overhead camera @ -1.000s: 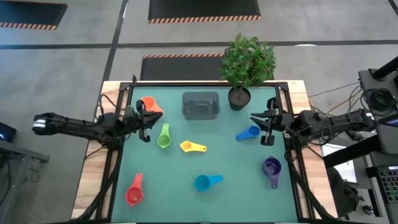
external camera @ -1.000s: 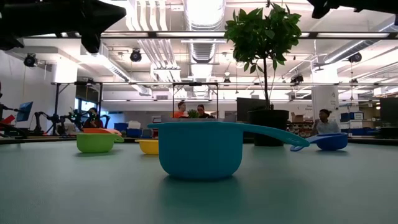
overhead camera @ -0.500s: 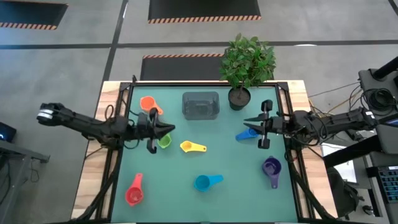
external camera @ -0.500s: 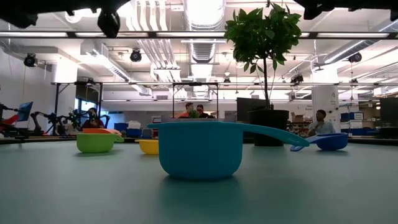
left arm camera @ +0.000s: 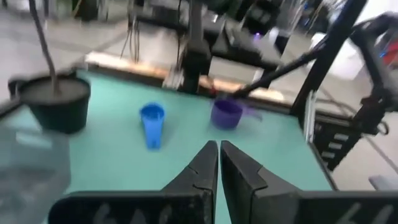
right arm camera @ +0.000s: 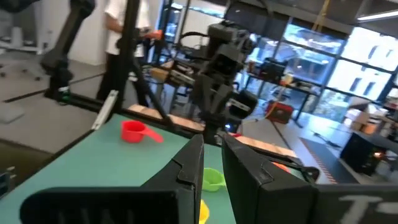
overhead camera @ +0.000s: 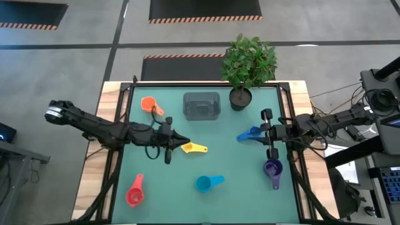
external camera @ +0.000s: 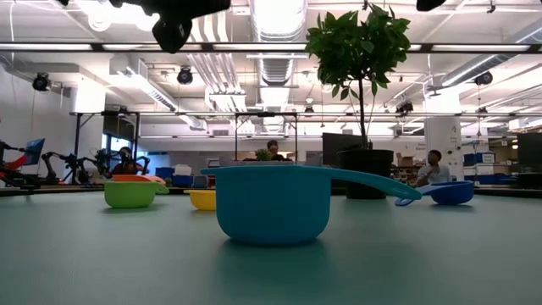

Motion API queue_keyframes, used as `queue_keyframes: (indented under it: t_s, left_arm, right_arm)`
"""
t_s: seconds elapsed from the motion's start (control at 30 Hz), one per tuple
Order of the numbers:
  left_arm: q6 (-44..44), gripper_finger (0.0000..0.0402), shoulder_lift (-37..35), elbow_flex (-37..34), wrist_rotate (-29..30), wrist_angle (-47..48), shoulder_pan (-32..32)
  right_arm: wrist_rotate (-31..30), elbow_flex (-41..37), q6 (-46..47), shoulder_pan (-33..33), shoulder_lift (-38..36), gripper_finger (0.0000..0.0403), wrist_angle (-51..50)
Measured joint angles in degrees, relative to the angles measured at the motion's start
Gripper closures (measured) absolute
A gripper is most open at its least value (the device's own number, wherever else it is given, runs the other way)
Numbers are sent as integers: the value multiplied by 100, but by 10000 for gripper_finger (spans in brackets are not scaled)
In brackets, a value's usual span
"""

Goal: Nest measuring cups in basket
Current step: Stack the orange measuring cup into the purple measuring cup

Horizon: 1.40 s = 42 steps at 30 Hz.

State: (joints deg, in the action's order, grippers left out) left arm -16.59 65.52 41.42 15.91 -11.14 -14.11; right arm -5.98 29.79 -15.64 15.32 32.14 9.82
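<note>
Left tool (overhead camera: 181,140) is clenched and empty over the yellow cup (overhead camera: 193,147) mid-counter, so it should spread its fingers before dropping; right tool (overhead camera: 257,133), barely parted, hovers over the blue cup (overhead camera: 249,134).

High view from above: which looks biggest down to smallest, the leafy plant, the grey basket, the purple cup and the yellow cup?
1. Leafy plant
2. Grey basket
3. Purple cup
4. Yellow cup, clearly smaller than the purple cup.
</note>
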Motion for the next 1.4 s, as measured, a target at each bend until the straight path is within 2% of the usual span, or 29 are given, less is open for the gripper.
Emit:
queue_keyframes:
  t_s: [0.2,0.4,0.5,0.73,0.93,1.03,1.17,1.4]
  left_arm:
    - [-1077,400,356,1067,-88,2211,-117]
    - [-2843,400,971,2224,-1159,4413,-487]
    - [-3269,400,1360,2745,-1497,5125,-822]
    - [-3222,400,2323,3692,-1908,6173,-1634]
    - [-3309,400,2911,4087,-2144,6871,-1925]
    - [-3049,400,2997,4102,-2103,7488,-1937]
    - [-2561,400,2963,3964,-1726,8155,-1783]
    - [-2359,401,2631,3531,-1525,8404,-1489]
  right_arm:
    - [-3,172,-46,242,0,355,-369]
    - [-9,172,-243,284,-22,355,-369]
    - [-13,172,-244,284,-22,355,-363]
    - [-14,172,-238,284,-22,355,-358]
    - [-13,172,-116,284,-17,355,-358]
    - [-11,172,-83,284,-9,355,-358]
    - [-6,172,16,284,-9,355,-361]
    - [-4,165,68,284,-9,355,-497]
